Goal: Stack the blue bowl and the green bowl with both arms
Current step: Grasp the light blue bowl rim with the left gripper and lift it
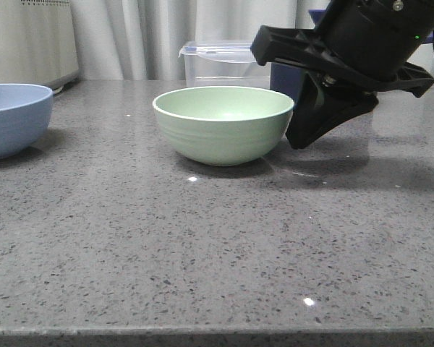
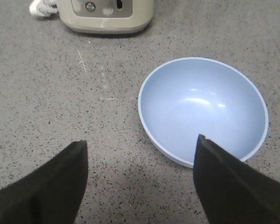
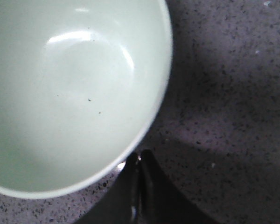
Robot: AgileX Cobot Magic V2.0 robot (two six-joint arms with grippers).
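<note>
Open counter [image 1: 202, 246] lies before the green bowl [image 1: 223, 123]; a clear container [image 1: 220, 63] crowds behind it.

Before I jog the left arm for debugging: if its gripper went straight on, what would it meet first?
Probably bare countertop beside the blue bowl. The open left gripper has one finger over the bowl's rim, so that might clip it; depth is unclear.

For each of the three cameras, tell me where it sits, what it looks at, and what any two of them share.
Front view: low at the table edge, facing forward at the green bowl; right gripper beside it.
Left wrist view: above the table, looking down at the blue bowl; left gripper with jaws apart.
Right wrist view: close above the green bowl; jaws together beside its rim.
Shared: front and right wrist both show the green bowl; front and left wrist, the blue bowl.
</note>
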